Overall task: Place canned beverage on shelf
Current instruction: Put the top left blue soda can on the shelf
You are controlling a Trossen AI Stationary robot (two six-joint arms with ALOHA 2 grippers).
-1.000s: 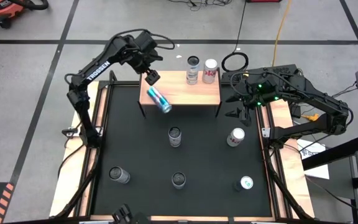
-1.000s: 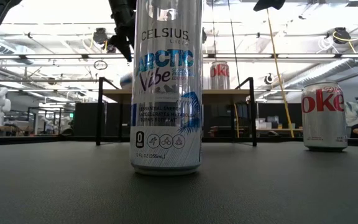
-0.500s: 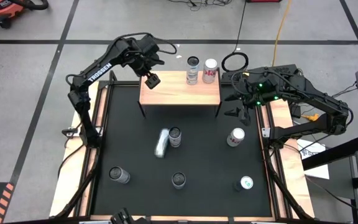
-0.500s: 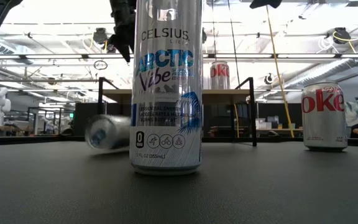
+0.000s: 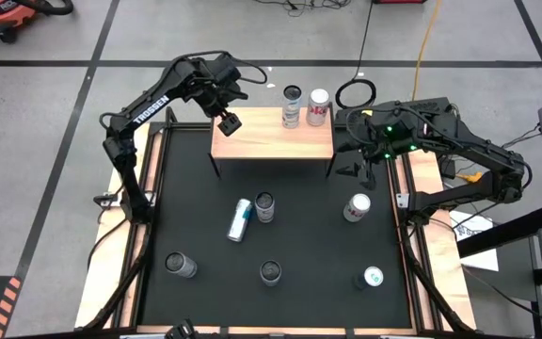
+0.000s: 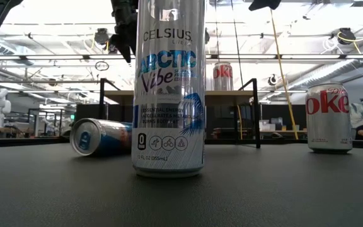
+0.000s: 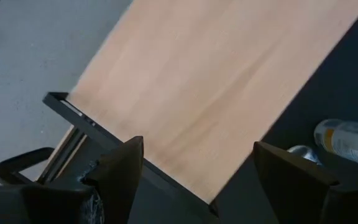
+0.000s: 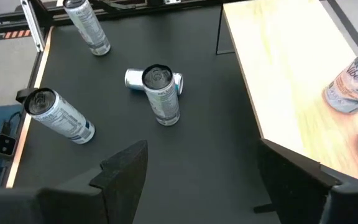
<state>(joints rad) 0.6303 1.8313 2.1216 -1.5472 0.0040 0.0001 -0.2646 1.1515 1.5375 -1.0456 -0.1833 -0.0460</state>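
The shelf (image 5: 271,141) is a light-wood board on black legs at the far middle of the black mat. Two cans (image 5: 293,105) (image 5: 319,107) stand at its far edge. A blue and silver can (image 5: 240,219) lies on its side on the mat in front of the shelf, beside a standing can (image 5: 265,207). The low view shows the fallen can (image 6: 99,137) with its top toward the camera. My left gripper (image 5: 227,121) hovers open and empty over the shelf's left part (image 7: 216,93). My right gripper (image 5: 349,160) hangs open and empty off the shelf's right end.
More cans stand on the mat: one at the right (image 5: 357,207), one at the near right (image 5: 372,278), one at the near middle (image 5: 270,273), one at the near left (image 5: 179,266). Wooden strips (image 5: 130,245) border the mat's sides.
The blue and silver can, tipped over the shelf's front edge a second ago, has fallen to the mat. It rolled toward the near edge and now lies on its side beside the standing can. Both grippers have stayed open.
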